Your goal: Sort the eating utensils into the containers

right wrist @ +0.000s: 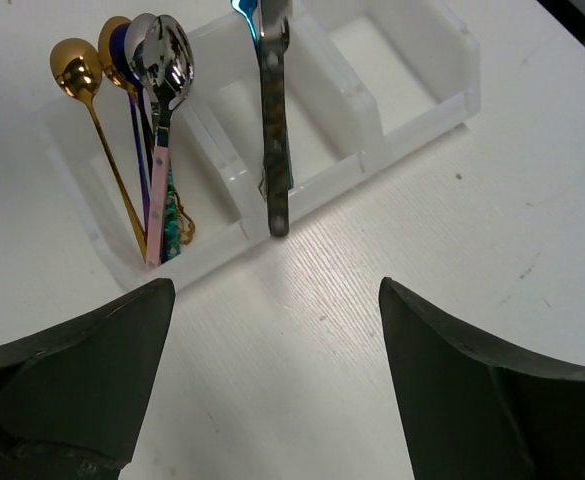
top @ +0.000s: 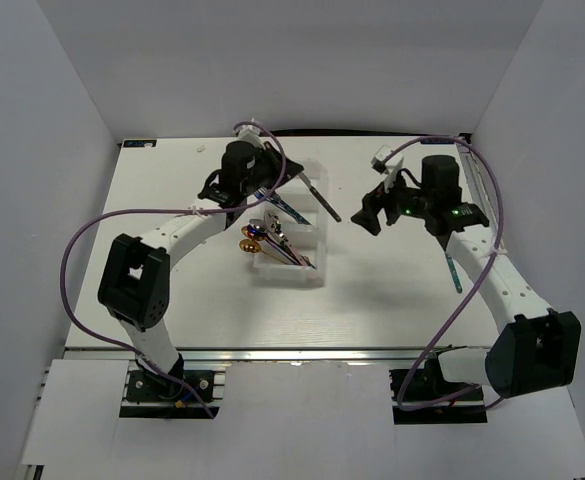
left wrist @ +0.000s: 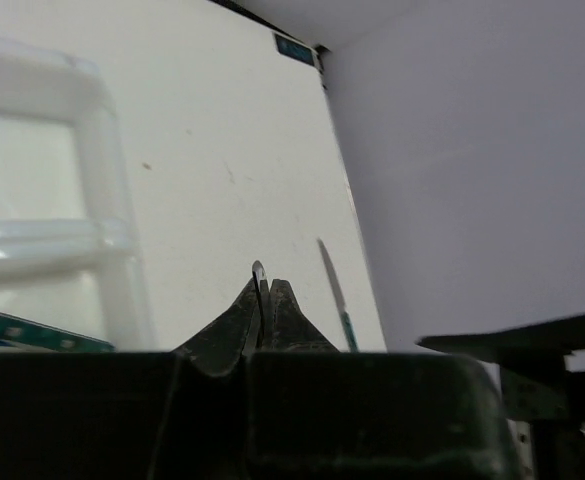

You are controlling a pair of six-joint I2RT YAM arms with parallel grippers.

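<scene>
The translucent white organiser tray [top: 317, 262] lies mid-table, also in the right wrist view [right wrist: 412, 110]. Its near end compartment holds several spoons [right wrist: 152, 100], gold, blue-purple and silver. My left gripper [left wrist: 265, 290] is shut on the thin metal end of a dark-handled utensil [right wrist: 275, 130]. The utensil slants over the tray's middle compartments, its handle end past the tray's right wall [top: 324, 203]. My right gripper [right wrist: 274, 295] is open and empty, right of the tray above bare table [top: 370, 212]. A teal-handled knife [top: 455, 272] lies on the table far right, also in the left wrist view [left wrist: 334, 295].
White walls enclose the table at the back, left and right. Purple cables loop along both arms. Another teal-handled utensil [left wrist: 32, 333] shows low in the left wrist view in the tray [left wrist: 107, 200]. The right arm's links lie near the teal-handled knife.
</scene>
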